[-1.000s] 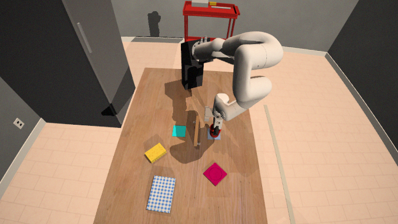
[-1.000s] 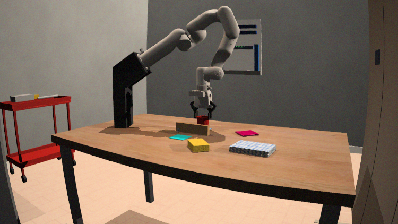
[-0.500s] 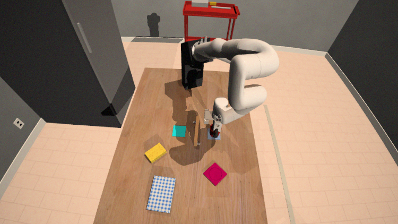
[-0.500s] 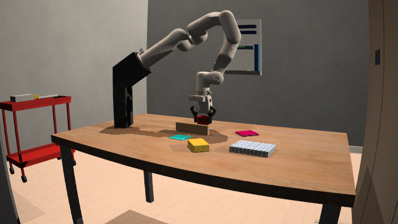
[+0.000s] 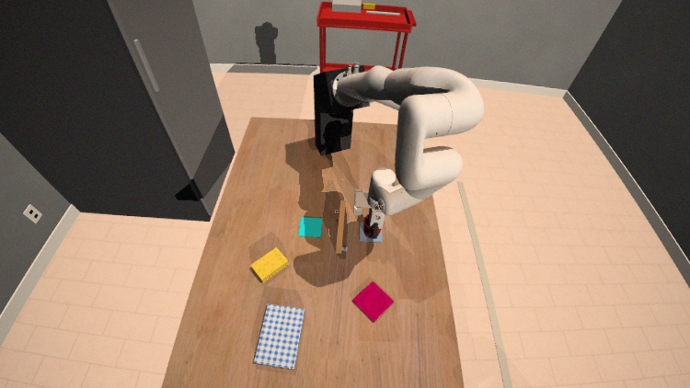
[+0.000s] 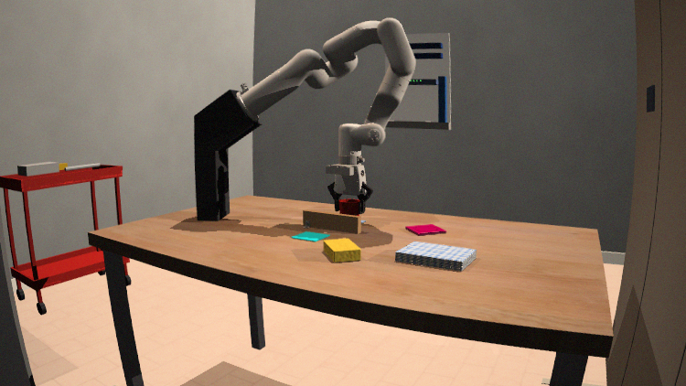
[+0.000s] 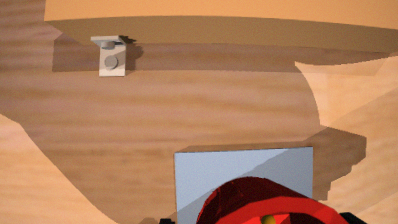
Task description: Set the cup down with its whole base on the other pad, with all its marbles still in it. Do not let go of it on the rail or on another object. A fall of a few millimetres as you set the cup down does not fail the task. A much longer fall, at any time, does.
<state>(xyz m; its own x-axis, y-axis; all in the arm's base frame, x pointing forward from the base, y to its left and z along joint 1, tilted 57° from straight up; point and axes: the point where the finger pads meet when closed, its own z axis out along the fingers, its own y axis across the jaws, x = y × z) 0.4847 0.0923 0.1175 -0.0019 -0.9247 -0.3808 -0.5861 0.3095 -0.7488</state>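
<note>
A red cup with marbles stands on a pale blue pad just right of the wooden rail. My gripper is lowered around the cup, with its fingers open on either side of it. In the wrist view the cup's rim fills the bottom edge over the pale blue pad, and one marble shows inside. The teal pad lies on the other side of the rail, to its left. The rail stands upright between the two pads, and it also shows in the exterior view.
A yellow sponge, a blue checked cloth and a magenta plate lie nearer the table's front. The black arm base stands at the back. A red cart is behind the table, and a grey cabinet is at the left.
</note>
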